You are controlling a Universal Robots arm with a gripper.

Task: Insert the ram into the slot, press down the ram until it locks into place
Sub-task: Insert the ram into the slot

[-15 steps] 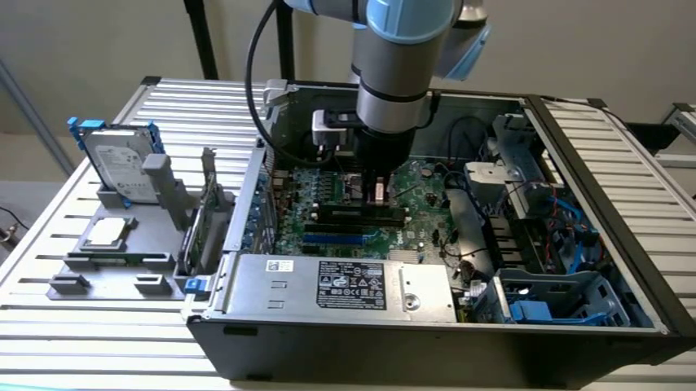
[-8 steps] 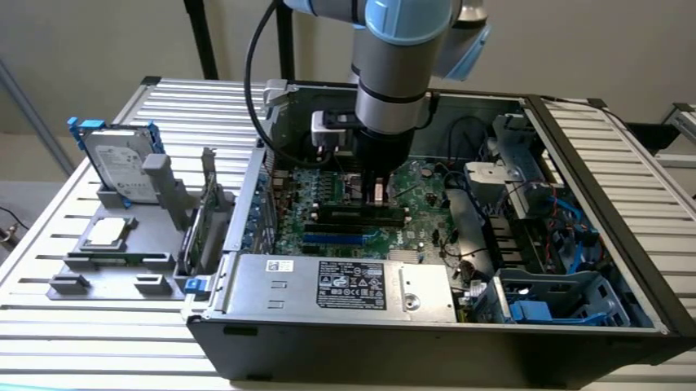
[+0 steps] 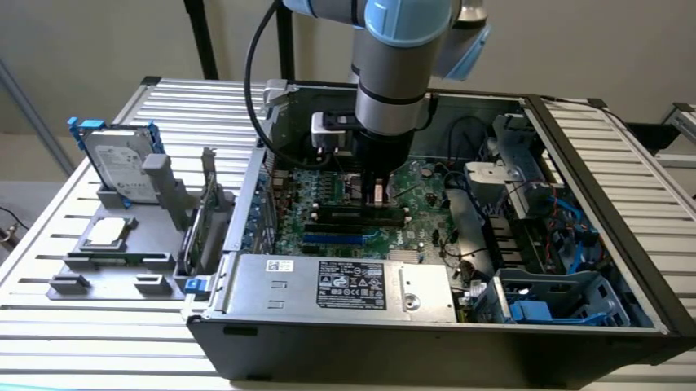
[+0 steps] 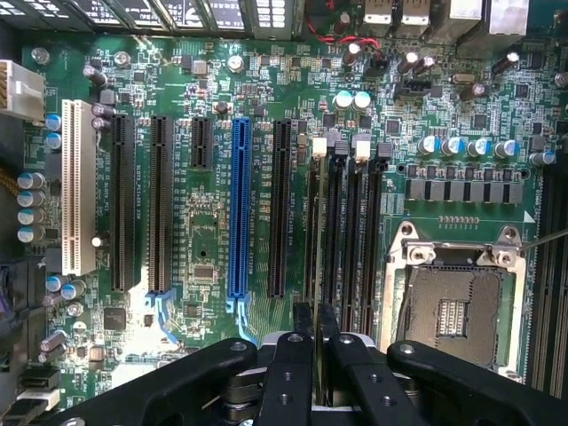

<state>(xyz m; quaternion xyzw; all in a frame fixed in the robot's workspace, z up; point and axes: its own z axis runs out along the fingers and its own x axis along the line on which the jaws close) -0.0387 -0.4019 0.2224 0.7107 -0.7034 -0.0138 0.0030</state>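
My gripper [image 3: 376, 194] reaches down inside the open computer case, low over the green motherboard [image 4: 204, 257]. In the wrist view its black fingers [image 4: 300, 330] stand almost together, shut on the ram [image 4: 312, 240]. The ram shows edge-on as a thin greenish line running away from the fingertips. It lies along the slot [image 4: 320, 222], the one of several parallel black memory sockets [image 4: 355, 231] nearest the long black card socket [image 4: 280, 209]. I cannot tell how deep it sits. The white end clip [image 4: 319, 147] shows at the slot's far end. In the exterior view the sockets [image 3: 359, 214] lie just under the gripper.
A blue socket [image 4: 238, 209] and black card sockets [image 4: 160, 204] flank the memory sockets; the processor socket [image 4: 453, 306] is on the other side. The power supply [image 3: 337, 285], drive bays [image 3: 544, 301] and cables [image 3: 478, 232] crowd the case. A hard drive [image 3: 114, 163] stands on a grey fixture [image 3: 109, 252] outside.
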